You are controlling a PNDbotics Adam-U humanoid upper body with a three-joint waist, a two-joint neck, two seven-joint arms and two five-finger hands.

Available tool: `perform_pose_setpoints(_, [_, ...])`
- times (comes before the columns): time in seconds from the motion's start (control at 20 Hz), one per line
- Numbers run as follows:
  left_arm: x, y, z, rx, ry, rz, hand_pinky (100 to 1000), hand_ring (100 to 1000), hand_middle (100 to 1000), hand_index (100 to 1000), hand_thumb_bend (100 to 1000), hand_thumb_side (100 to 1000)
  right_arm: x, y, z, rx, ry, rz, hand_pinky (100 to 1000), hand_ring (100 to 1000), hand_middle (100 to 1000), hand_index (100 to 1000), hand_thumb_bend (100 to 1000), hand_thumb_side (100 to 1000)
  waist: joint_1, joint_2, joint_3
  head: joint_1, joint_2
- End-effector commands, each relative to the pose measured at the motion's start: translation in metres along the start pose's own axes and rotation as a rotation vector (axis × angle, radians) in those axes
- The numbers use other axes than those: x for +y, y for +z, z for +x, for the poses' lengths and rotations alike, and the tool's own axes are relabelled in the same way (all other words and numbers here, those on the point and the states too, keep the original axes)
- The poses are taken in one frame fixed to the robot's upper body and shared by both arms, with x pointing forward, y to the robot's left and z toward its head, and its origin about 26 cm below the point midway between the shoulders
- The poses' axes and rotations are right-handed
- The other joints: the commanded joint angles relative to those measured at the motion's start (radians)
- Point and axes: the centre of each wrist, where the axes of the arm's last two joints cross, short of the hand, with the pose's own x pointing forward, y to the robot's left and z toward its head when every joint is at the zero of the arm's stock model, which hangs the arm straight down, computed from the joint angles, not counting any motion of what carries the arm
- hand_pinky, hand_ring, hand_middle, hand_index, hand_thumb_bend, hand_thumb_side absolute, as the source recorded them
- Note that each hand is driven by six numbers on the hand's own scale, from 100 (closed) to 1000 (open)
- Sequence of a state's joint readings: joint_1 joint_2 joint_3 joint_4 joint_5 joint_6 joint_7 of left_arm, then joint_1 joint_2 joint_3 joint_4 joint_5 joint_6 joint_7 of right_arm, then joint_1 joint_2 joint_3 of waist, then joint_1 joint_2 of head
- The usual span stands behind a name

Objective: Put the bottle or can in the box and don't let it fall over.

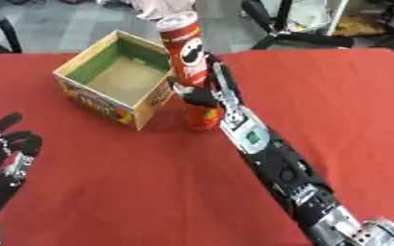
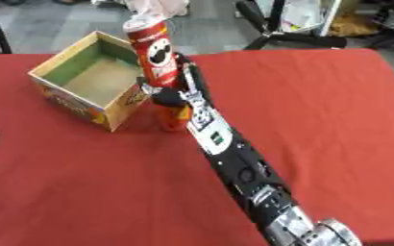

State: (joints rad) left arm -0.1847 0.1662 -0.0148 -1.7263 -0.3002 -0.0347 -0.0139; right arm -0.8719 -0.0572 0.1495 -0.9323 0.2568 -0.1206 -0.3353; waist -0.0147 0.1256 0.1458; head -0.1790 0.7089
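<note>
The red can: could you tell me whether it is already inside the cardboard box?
No, the red can is held tilted just above the red table beside the cardboard box, with the right hand curled round it.

The can (image 1: 189, 67) is held leaning to the left just off the table (image 1: 335, 96), enclosed at its middle by the curled fingers of the right hand (image 1: 202, 91). The box (image 1: 116, 77) is set just to the left of that hand, open side up, with one corner turned toward the near edge; nothing is seen in it. The left hand (image 1: 5, 158) is held well to the left of and nearer than the right hand, at the lower left edge, fingers up.
</note>
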Motion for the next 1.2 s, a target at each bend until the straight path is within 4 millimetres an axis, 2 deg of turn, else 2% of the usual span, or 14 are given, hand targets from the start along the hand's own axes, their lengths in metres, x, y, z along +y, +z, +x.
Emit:
perform_pose_setpoints(0.05, [0.002, -0.005, 0.009, -0.038, 0.001, -0.002, 793, 788, 876, 923, 592, 796, -0.012, -0.021, 0.038, -0.11, -0.027, -0.052, 549, 442, 417, 517, 100, 100, 0.001, -0.007, 0.01, -0.013, -0.019])
perform_pose_setpoints(0.35, [-0.002, -0.011, 0.016, -0.07, 0.008, -0.028, 793, 788, 876, 923, 592, 796, -0.032, -0.05, 0.091, -0.233, -0.061, -0.058, 555, 447, 422, 522, 100, 100, -0.008, 0.01, 0.066, -0.064, -0.044])
perform_pose_setpoints(0.65, [-0.011, -0.027, 0.034, -0.152, 0.031, -0.087, 793, 787, 876, 923, 591, 794, -0.052, -0.072, 0.111, -0.266, -0.07, -0.095, 570, 468, 449, 548, 100, 100, -0.033, 0.041, 0.177, -0.181, -0.089])
perform_pose_setpoints(0.75, [-0.014, -0.031, 0.04, -0.18, 0.034, -0.113, 793, 787, 876, 923, 589, 795, -0.059, -0.078, 0.114, -0.275, -0.05, -0.111, 586, 499, 482, 620, 100, 100, -0.045, 0.055, 0.214, -0.221, -0.105])
perform_pose_setpoints(0.8, [-0.016, -0.033, 0.043, -0.192, 0.036, -0.123, 793, 787, 876, 923, 589, 795, -0.062, -0.08, 0.113, -0.278, -0.028, -0.119, 605, 540, 521, 677, 107, 217, -0.049, 0.06, 0.227, -0.236, -0.111])
perform_pose_setpoints(0.85, [-0.017, -0.035, 0.045, -0.205, 0.037, -0.132, 793, 787, 876, 923, 588, 795, -0.065, -0.082, 0.111, -0.282, 0.02, -0.115, 679, 709, 680, 841, 379, 390, -0.054, 0.064, 0.238, -0.249, -0.115])
perform_pose_setpoints(0.9, [-0.017, -0.036, 0.047, -0.213, 0.039, -0.138, 793, 787, 876, 923, 588, 796, -0.066, -0.083, 0.108, -0.286, 0.077, -0.099, 778, 862, 820, 951, 551, 458, -0.057, 0.067, 0.244, -0.257, -0.117])
perform_pose_setpoints(1.0, [-0.018, -0.038, 0.049, -0.223, 0.039, -0.147, 793, 787, 876, 923, 587, 797, -0.069, -0.084, 0.098, -0.286, 0.235, -0.046, 897, 990, 933, 1000, 742, 560, -0.063, 0.072, 0.246, -0.264, -0.123])
perform_pose_setpoints(1.2, [-0.018, -0.038, 0.051, -0.229, 0.038, -0.156, 793, 787, 877, 923, 584, 801, -0.078, -0.082, 0.078, -0.219, 0.416, -0.11, 931, 1000, 970, 1000, 813, 579, -0.07, 0.075, 0.239, -0.265, -0.133])
